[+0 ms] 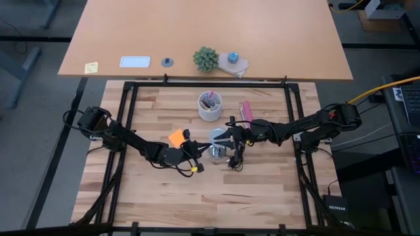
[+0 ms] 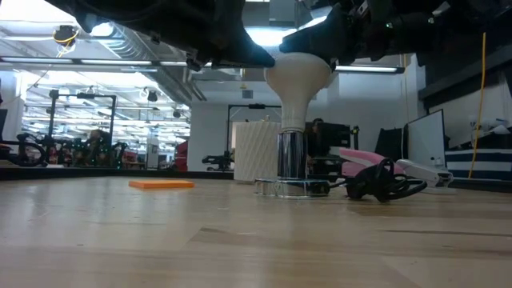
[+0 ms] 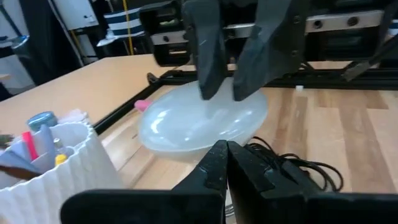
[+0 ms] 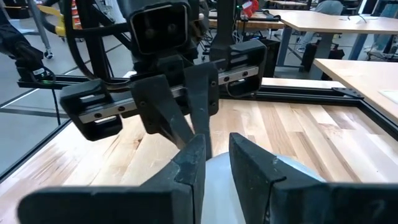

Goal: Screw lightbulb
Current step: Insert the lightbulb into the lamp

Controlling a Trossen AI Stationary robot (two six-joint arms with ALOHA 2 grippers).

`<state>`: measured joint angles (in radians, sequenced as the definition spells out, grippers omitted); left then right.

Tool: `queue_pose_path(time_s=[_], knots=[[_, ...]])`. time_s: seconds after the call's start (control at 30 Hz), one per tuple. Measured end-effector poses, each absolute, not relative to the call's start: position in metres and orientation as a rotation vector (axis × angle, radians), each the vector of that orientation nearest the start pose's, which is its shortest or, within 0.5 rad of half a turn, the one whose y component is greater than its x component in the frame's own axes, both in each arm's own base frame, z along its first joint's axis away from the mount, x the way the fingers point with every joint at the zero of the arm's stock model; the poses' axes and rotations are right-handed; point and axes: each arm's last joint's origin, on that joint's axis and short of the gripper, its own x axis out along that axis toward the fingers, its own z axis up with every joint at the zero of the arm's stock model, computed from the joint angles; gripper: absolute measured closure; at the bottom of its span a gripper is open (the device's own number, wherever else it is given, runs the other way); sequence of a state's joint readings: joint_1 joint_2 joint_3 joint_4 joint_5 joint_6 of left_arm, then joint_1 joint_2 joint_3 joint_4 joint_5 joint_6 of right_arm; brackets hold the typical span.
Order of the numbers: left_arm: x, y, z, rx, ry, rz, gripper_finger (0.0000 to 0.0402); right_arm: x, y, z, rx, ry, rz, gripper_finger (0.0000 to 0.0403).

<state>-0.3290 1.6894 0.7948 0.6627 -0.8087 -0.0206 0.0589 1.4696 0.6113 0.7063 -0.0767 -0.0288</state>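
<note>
The white lightbulb (image 2: 298, 78) stands upright, its narrow base in a silvery fitting (image 2: 292, 156) on the wooden table. Its rounded top (image 3: 199, 121) shows in the middle of the left wrist view. My left gripper (image 3: 227, 149) is shut, its tips at the dome's left side. My right gripper (image 4: 214, 155) reaches in level from the table's right over the bulb's top. A narrow gap separates its fingers, much narrower than the dome. My left gripper's shut fingertips (image 3: 217, 155) lie against the side of the bulb's dome (image 3: 186, 142), coming about level from the table's left. The bulb stays upright in the fitting. My right gripper's two fingertips (image 3: 208, 87) rest on the crown of the dome (image 3: 224, 106), slanting slightly down from the table's right. They do not pinch it: the dome lies under them and is far wider than their gap.
A white ribbed cup of pens (image 1: 210, 105) stands just beyond the bulb, with a pink item (image 1: 246, 110) to its right. An orange pad (image 1: 176, 137) lies left of the bulb. A coiled black cord (image 2: 384, 182) lies at the fitting's right. There is bare wood toward the near edge.
</note>
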Motion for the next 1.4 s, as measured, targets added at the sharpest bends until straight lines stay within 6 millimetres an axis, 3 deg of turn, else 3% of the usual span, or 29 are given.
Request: queue_pose_path(time_s=[0.43,0.9,1.4], knots=[[0.324,-0.081,0.188,0.123,0.224,0.593,0.04,0.294,0.02,0.205,-0.025,0.151,0.159,0.0327],[0.315,-0.114,0.191,0.198,0.213,0.478,0.04,0.294,0.02,0.206,-0.028,0.145,0.152,0.0327],[0.315,-0.115,0.19,0.191,0.212,0.476,0.04,0.303,0.019,0.216,-0.057,0.176,0.115,0.0327]])
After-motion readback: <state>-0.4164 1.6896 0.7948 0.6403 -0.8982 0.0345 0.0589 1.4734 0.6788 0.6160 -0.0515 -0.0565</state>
